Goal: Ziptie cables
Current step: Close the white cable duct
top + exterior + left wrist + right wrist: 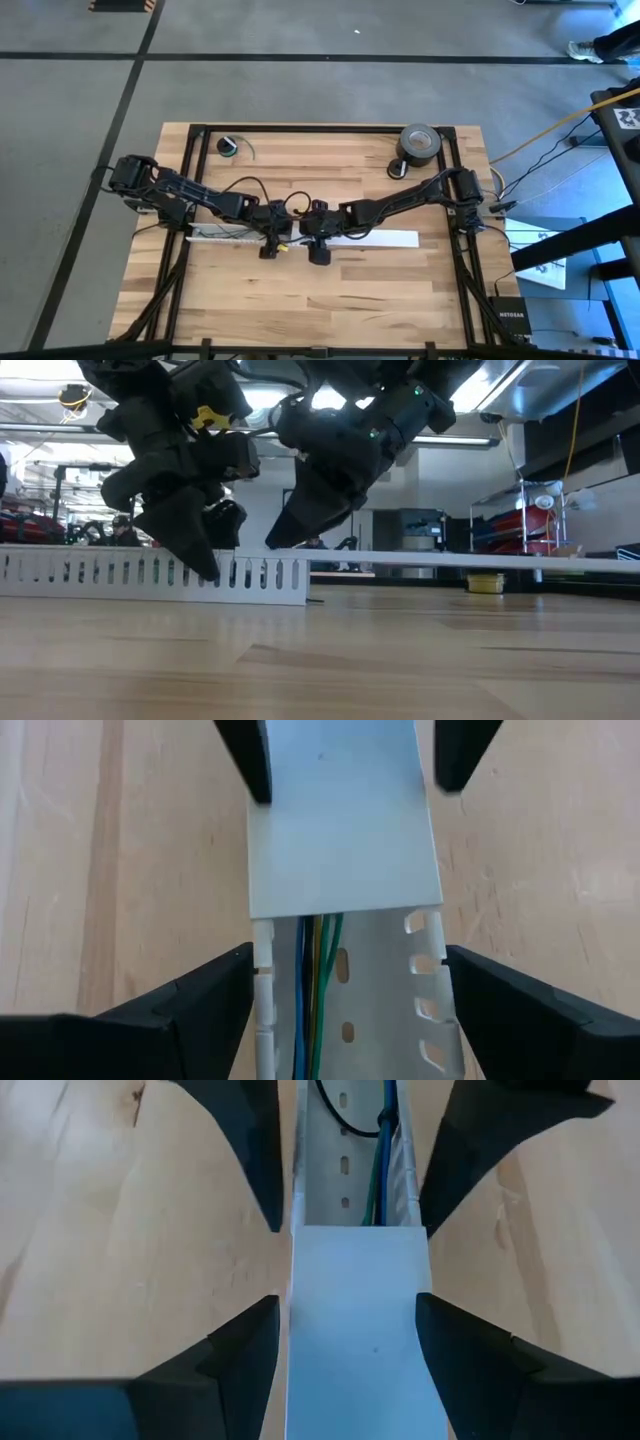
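While both arms meet over the middle of the wooden table (330, 290), the left gripper (270, 243) and the right gripper (318, 245) point at each other from either side of a long white slotted duct (385, 1020) lying across the centre of the high view. The left gripper's fingers (200, 1015) stand wide apart on both sides of the open duct, against its walls, holding it. The right gripper's fingers (240, 1355) straddle a flat white cover (360, 1330) that lies over the duct; they sit just beside its edges, and whether they press on it cannot be told.

The cables (318, 990), blue, yellow and green wires, lie lengthwise inside the duct's channel and run under the edge of the cover. In the right wrist view a thin black cord (345, 1115) curves in the uncovered channel at the top of the frame.

A roll of grey tape (420, 143) sits in the upper right of the table, and a small round coil (230, 147) in the upper left.
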Motion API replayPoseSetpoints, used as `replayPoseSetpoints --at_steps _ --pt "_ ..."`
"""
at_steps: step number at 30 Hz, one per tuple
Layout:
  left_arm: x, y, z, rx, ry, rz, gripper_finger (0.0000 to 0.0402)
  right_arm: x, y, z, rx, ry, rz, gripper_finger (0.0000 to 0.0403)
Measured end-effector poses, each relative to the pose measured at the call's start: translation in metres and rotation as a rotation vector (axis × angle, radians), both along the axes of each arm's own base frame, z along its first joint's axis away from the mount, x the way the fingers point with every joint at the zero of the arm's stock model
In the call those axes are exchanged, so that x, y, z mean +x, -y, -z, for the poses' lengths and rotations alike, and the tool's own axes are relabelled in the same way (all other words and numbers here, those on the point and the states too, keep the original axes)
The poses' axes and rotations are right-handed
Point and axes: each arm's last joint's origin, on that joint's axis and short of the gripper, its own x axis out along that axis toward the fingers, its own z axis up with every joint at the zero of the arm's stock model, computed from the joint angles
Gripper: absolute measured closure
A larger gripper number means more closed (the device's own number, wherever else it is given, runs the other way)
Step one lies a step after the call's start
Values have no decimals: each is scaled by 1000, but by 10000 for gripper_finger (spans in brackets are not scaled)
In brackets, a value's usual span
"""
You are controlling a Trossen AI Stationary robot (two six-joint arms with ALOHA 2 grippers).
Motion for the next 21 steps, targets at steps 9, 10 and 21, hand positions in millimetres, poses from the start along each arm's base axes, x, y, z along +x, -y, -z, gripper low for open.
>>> replayPoseSetpoints --at_steps 9,10,21 --pt "0 0 0 -3 -2 0 103 -4 6 -16 -58 10 41 185" --pt "0 0 0 -3 -1 0 103 -5 8 -22 -60 10 50 185" --pt "0 0 0 -6 3 -2 103 -54 5 -36 178 195 81 183"
